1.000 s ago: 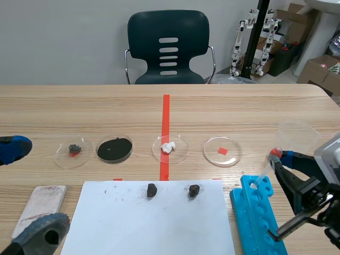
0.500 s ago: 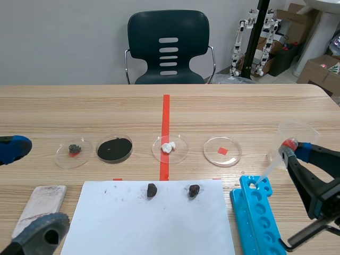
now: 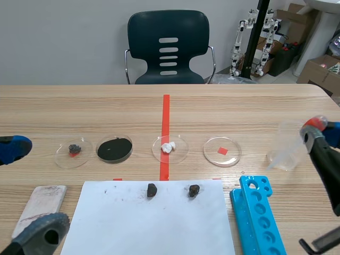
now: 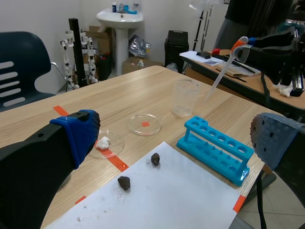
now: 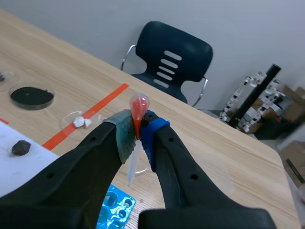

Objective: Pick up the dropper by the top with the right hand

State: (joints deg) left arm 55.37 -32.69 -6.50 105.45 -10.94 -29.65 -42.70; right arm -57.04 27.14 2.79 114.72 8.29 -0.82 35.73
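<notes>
Above the light wooden table (image 3: 239, 111) the left gripper (image 4: 176, 137) hangs with fingers spread wide, holding nothing. The right gripper (image 5: 136, 134) pinches the clear plastic dropper (image 5: 138, 105) just under its red bulb, held in the air, tip near the clear plastic beaker (image 3: 289, 139)

blue tube rack (image 3: 258, 215), white paper sheet (image 3: 154, 223), black-filled dish (image 3: 114, 149), clear beaker (image 3: 291, 139), dark chair (image 3: 169, 48)

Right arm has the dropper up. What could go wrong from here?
The right gripper pinches the dropper only at its thin neck, under the bulb, so it may slip or swivel. Its tip seems close to the clear beaker; a low sideways move might knock that over.
</notes>
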